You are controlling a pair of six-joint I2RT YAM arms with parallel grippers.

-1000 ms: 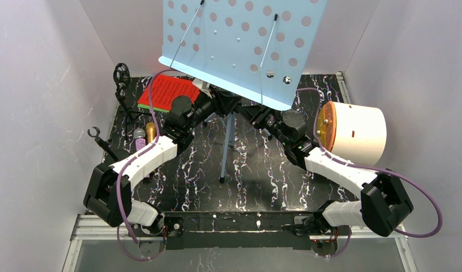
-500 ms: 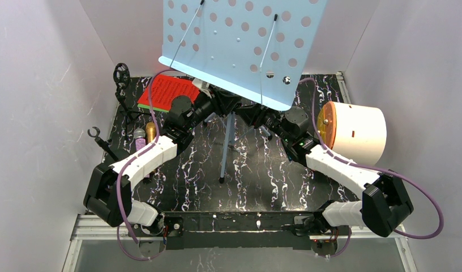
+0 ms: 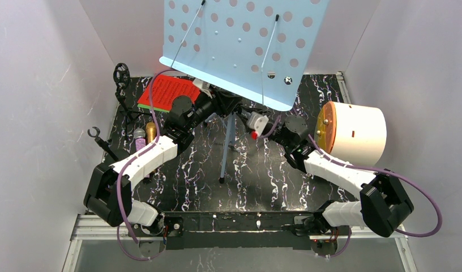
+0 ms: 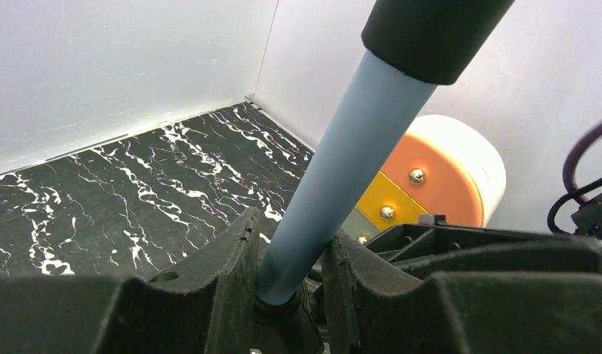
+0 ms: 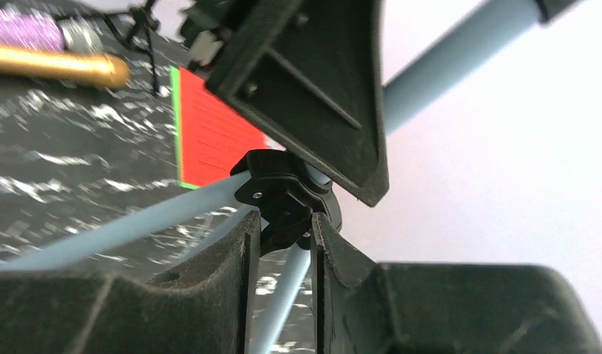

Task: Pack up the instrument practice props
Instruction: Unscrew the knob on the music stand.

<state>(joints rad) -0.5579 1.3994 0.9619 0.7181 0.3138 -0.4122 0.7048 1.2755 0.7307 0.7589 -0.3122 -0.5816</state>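
The pale blue perforated music rack [image 3: 240,45] stands at the back centre on tripod legs [image 3: 226,150]. My left gripper [image 4: 291,251] is shut on its pale blue pole [image 4: 335,177], under the rack in the top view [image 3: 222,105]. My right gripper [image 5: 281,236] is shut on the black tripod hub [image 5: 283,192], with one leg running between the fingers. The gold microphone [image 3: 151,131] and purple glitter microphone [image 3: 139,137] lie at the left. Red and green score sheets [image 3: 169,92] lie at the back left. Two thin black mic mounts [image 3: 122,76] [image 3: 98,139] stand by the left wall.
A white drum with an orange and yellow face [image 3: 356,133] lies on its side at the right, close to the right arm. White walls close in three sides of the black marbled table [image 3: 257,175].
The right wrist has rolled over at the hub, its white camera now facing up, and its forearm has shifted slightly left. The left arm and the rack have hardly moved.
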